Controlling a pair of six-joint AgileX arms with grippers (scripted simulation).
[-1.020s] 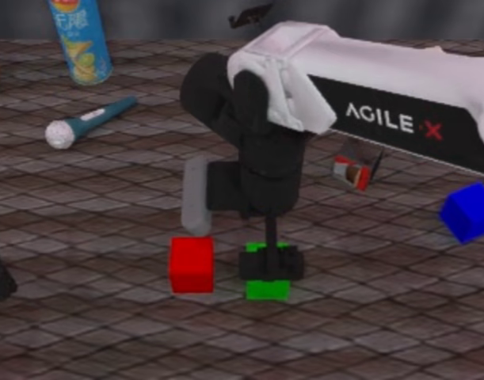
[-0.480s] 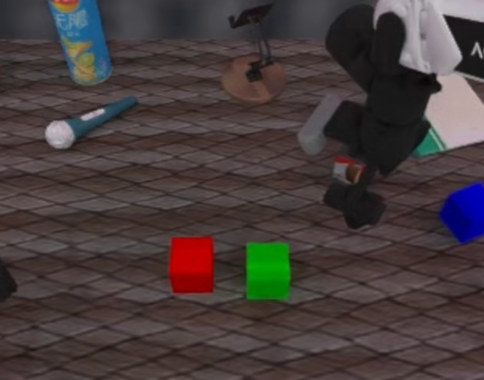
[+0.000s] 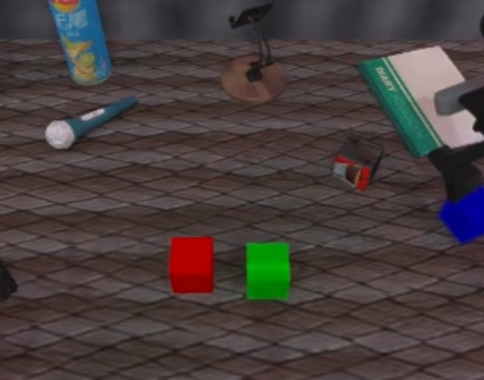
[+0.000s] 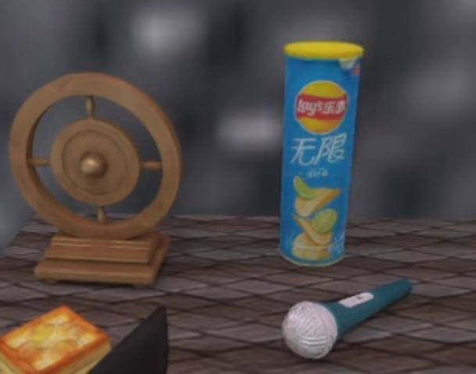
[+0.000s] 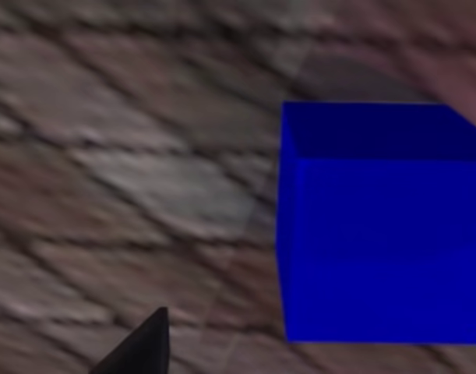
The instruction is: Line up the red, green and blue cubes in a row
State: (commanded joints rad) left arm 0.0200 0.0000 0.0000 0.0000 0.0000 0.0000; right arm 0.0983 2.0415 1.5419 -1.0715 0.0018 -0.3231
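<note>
- My right tool (image 3: 463,184) sits at the surface's right edge, just above the blue cube (image 3: 468,212); I cannot tell whether it is released or clenched.
- The red cube (image 3: 192,264) and green cube (image 3: 268,271) stand side by side near the front middle, a small gap between them, well apart from the blue one.
- My left arm is parked at the left edge.
- A small red-and-white box (image 3: 356,168) lies between the green cube and the green-spined book (image 3: 416,95).
</note>
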